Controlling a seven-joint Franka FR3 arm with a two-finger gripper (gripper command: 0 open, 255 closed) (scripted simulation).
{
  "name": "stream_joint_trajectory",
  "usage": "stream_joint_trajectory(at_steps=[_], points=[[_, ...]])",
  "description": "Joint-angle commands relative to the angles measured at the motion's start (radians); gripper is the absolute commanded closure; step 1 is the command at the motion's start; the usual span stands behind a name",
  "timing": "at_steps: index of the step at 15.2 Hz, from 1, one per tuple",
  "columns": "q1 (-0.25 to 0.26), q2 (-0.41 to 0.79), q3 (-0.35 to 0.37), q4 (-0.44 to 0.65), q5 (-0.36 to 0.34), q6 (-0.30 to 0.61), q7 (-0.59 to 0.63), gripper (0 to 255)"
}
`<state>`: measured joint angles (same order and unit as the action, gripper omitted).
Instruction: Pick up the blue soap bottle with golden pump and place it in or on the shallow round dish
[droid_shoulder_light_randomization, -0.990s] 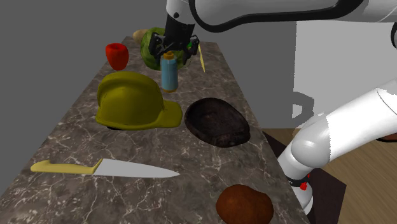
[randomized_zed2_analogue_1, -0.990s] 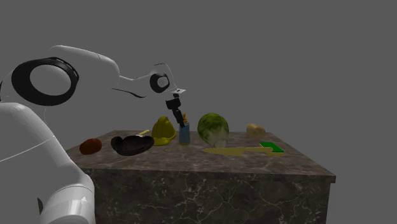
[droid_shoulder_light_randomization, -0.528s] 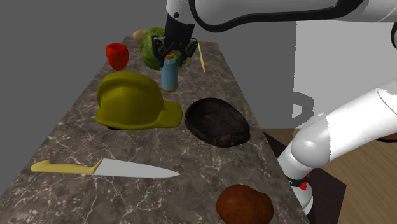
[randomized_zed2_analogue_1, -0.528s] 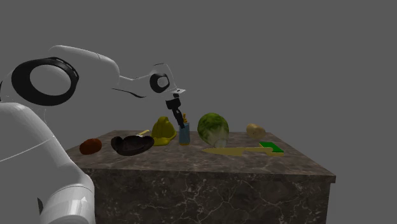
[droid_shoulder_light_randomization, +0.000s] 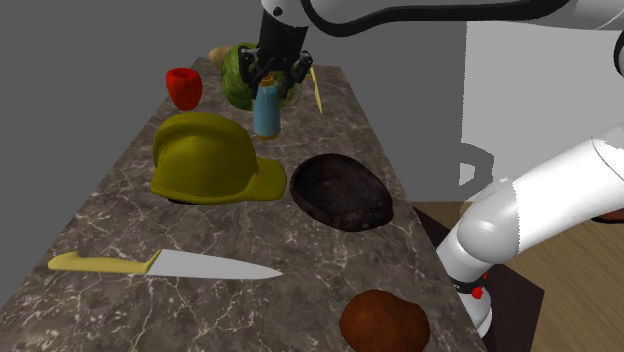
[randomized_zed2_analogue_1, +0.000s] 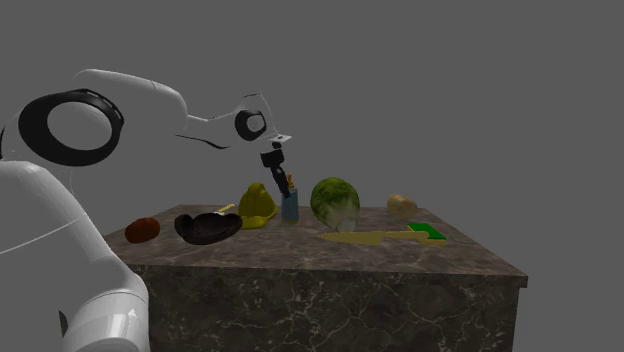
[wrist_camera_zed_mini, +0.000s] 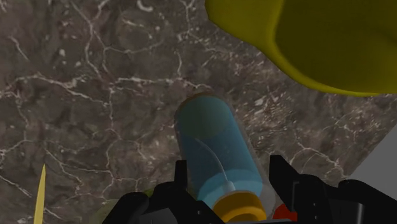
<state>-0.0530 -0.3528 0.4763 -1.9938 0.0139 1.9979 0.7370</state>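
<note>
- Right now I have the gripper (droid_shoulder_light_randomization: 270, 78) clamped on the blue bottle (droid_shoulder_light_randomization: 266, 112). Its two black fingers (wrist_camera_zed_mini: 181, 181) press the clear blue body from either side, just under the gold pump collar (wrist_camera_zed_mini: 240, 207).
- The bottle hangs upright, straight below the hand. I cannot tell from my views whether its base is clear of the marble counter (droid_shoulder_light_randomization: 300, 250) or resting on it.
- Just beyond the gripper, on the side away from the stand, sits a green cabbage (droid_shoulder_light_randomization: 236, 78), partly hidden by the hand.
- A red pepper (droid_shoulder_light_randomization: 184, 88) stands off to the gripper's side, toward the shoulder view's left, apart from the bottle.
- A thin yellow strip (droid_shoulder_light_randomization: 317, 92) lies just beside the gripper on the shoulder view's right.
- A yellow hard hat (droid_shoulder_light_randomization: 210, 160) lies below the gripper and nearer the stand. It is close to the bottle but not touching it, and in the wrist view its rim sits just past the bottle's base.
- The dark round dish (droid_shoulder_light_randomization: 342, 190) lies nearer the stand than the gripper, just beside the hard hat's brim and apart from the bottle.
- Farther still from the gripper, toward the stand, lie a knife (droid_shoulder_light_randomization: 165, 264) with a yellow handle and a brown lump (droid_shoulder_light_randomization: 385, 322), both well apart from the bottle.
</note>
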Motion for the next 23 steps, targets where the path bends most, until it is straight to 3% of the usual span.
stream_joint_trajectory(at_steps=[1,23], points=[[-0.002,0.006,0.001,0.032,-0.003,-0.027,0.0,255],[-0.022,0.119,0.02,0.442,-0.051,-0.333,0.005,255]])
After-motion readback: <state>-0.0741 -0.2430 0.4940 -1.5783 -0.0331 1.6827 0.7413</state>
